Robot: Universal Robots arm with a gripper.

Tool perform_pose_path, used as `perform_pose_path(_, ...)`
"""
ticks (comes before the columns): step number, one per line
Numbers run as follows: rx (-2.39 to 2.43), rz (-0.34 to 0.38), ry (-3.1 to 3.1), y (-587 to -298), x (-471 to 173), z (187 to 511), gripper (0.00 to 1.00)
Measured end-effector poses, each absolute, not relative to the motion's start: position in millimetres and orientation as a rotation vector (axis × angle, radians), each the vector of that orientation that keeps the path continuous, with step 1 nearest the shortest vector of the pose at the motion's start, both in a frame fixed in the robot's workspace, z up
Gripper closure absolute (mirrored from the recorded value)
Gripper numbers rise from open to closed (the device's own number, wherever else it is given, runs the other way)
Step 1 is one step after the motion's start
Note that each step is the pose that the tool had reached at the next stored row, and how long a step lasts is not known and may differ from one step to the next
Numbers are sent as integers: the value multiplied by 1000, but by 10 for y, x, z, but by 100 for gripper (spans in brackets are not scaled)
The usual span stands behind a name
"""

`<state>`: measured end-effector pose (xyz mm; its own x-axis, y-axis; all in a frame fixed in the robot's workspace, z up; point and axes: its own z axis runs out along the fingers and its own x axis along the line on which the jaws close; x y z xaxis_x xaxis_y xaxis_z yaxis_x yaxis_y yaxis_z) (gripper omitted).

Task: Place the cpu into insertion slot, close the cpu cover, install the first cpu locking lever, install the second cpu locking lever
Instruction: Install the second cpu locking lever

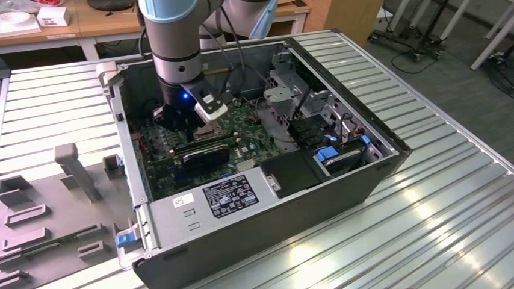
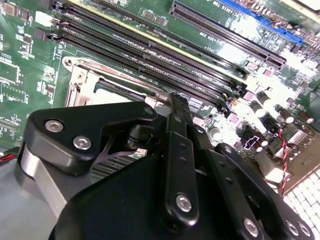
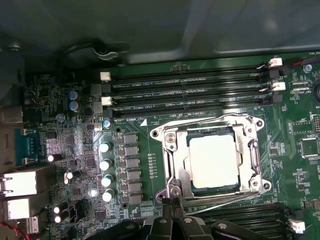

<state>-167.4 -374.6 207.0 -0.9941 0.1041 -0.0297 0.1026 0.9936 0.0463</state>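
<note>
The cpu (image 3: pixel 214 161), a pale silvery square, lies flat in the insertion slot (image 3: pixel 210 131) on the green board. The cpu cover (image 3: pixel 248 150), a silver frame, lies down around it. A thin locking lever (image 3: pixel 225 195) runs along the socket edge closest to my gripper. My gripper (image 3: pixel 173 200) hangs low over that corner of the socket with its black fingers (image 2: pixel 178 115) pressed together; I cannot tell whether they touch the lever. In the second wrist view the cpu (image 2: pixel 107 95) and cover (image 2: pixel 82 80) peek out beyond the gripper (image 2: pixel 177 102). In the exterior view the gripper (image 1: pixel 189 129) reaches into the open computer case.
Long black memory slots (image 3: pixel 190 92) run beside the socket, with a row of capacitors (image 3: pixel 105 165) on another side. A black heatsink block (image 1: pixel 204 158) and drive cage (image 1: pixel 297 102) stand inside the case walls (image 1: pixel 265 198). A grey moulded tray (image 1: pixel 48 205) lies at the exterior view's left.
</note>
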Motion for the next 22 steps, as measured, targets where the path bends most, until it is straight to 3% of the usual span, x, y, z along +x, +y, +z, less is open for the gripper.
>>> perform_pose_path(22,160,95,3088,-3840,-1708,2093,89)
